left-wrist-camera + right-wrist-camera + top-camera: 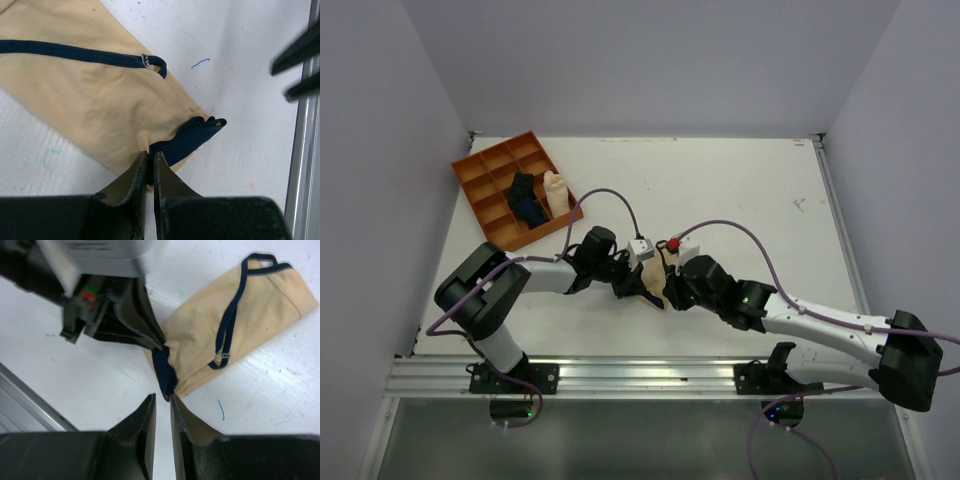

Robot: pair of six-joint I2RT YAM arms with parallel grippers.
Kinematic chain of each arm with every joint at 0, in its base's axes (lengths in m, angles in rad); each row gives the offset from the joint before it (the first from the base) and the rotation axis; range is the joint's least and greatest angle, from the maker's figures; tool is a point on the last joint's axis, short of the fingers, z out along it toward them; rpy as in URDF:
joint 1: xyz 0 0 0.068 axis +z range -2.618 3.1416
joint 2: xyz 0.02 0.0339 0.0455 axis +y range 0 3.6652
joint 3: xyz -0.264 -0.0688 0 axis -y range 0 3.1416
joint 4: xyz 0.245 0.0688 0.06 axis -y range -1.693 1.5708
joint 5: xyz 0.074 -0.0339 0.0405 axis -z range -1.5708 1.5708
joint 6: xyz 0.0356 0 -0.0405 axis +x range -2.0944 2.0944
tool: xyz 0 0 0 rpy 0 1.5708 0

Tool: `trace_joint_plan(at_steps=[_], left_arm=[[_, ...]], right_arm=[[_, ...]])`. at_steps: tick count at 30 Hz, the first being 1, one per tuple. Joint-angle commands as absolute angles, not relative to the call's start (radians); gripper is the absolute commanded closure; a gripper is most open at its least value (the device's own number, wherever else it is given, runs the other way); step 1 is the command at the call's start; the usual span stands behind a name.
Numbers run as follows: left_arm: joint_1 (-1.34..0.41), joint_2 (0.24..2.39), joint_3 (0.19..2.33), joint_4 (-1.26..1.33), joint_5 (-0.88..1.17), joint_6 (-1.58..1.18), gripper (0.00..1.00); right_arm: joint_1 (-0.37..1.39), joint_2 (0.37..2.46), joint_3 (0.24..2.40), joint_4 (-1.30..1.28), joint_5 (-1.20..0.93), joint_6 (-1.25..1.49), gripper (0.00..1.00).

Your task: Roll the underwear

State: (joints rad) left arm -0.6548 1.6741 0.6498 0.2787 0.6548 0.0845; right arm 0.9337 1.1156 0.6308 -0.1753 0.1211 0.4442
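Note:
The underwear (654, 279) lies on the white table between my two grippers: a beige cloth (95, 100) with a thin dark edge band (231, 315). My left gripper (149, 156) is shut on its near corner, where the dark band bunches up (192, 137). From the opposite side, my right gripper (163, 401) stands a small gap open. That gap shows bare table and the band's tip (166, 382), which lies just off the right fingertip. In the top view my left gripper (632, 284) and right gripper (674, 287) nearly meet over the cloth.
An orange compartment tray (480, 176) stands at the back left with dark blue rolls (526, 200) and a cream roll (556, 192) in it. A metal rail (650, 372) runs along the near table edge.

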Motion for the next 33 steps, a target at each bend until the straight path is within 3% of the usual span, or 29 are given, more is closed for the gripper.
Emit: trace_joint_plan(at_steps=[1, 3, 9, 18, 33], left_arm=[[-0.649, 1.710, 0.666, 0.227, 0.611, 0.074, 0.91], [-0.649, 1.717, 0.663, 0.230, 0.618, 0.071, 0.91], [-0.647, 1.746, 0.670, 0.232, 0.623, 0.061, 0.90], [-0.646, 1.770, 0.686, 0.215, 0.634, 0.066, 0.90], [-0.646, 1.786, 0.690, 0.204, 0.638, 0.064, 0.89]], right_arm=[[1.107, 1.053, 0.635, -0.212, 0.434, 0.367, 0.78], [1.172, 1.049, 0.650, -0.227, 0.550, 0.327, 0.76], [1.354, 1.155, 0.667, -0.138, 0.623, 0.122, 0.72], [1.396, 1.508, 0.813, -0.186, 0.735, 0.008, 0.72], [1.408, 1.729, 0.934, -0.247, 0.776, -0.046, 0.70]])
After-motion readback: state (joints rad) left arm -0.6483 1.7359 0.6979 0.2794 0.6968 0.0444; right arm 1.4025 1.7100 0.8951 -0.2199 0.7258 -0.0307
